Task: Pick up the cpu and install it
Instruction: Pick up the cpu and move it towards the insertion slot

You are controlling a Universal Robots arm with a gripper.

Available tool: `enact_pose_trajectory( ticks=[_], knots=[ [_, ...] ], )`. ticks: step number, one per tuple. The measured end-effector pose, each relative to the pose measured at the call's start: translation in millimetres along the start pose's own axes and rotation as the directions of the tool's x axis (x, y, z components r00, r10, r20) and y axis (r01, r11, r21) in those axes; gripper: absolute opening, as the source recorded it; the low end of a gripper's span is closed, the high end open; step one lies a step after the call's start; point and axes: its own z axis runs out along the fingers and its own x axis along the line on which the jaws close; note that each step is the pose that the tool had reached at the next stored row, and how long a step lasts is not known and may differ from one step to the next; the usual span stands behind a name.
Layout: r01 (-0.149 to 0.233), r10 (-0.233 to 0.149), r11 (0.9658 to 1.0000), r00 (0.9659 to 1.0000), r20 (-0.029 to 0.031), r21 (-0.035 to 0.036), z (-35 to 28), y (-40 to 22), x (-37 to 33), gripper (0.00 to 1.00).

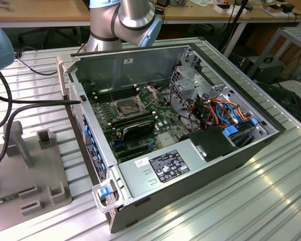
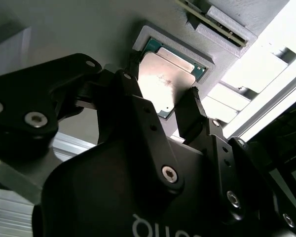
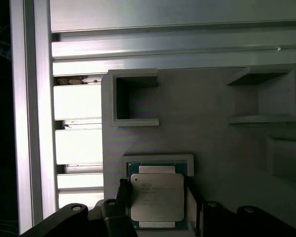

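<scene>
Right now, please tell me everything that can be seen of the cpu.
The cpu is a small, thin square chip: a grey metallic lid with print on a green board whose edge shows around it. It lies flat, face up, inside a shallow raised frame of the grey holder plate. The gripper stands at two opposite sides of it; whether it touches cannot be told.

A small square grey-faced cpu (image 3: 157,196) is seen seated in a recess of a grey moulded tray (image 3: 212,138), laid on a ribbed aluminium surface (image 3: 163,49), with a black gripper (image 3: 157,185) positioned at it.
</scene>
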Motion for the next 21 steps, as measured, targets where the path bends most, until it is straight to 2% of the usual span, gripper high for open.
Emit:
enact_pose_trajectory(
  ticks=[4, 10, 17, 19, 21],
  knots=[
    [0.0, 0.0, 1.0, 1.0, 0.0008, -0.0005, -2.2, 0.1, 0.0, 0.54],
    [0.0, 0.0, 1.0, 1.0, 0.0001, 0.0, -20.9, 0.8, 0.5, 0.54],
    [0.0, 0.0, 1.0, 1.0, 0.0001, -0.0001, -48.6, 2.0, 1.1, 0.54],
    [0.0, 0.0, 1.0, 1.0, 0.0, 0.0, -63.8, 2.5, 1.4, 0.54],
    [0.0, 0.0, 1.0, 1.0, 0.0001, 0.0, -74.3, 3.0, 1.6, 0.54]
  ],
)
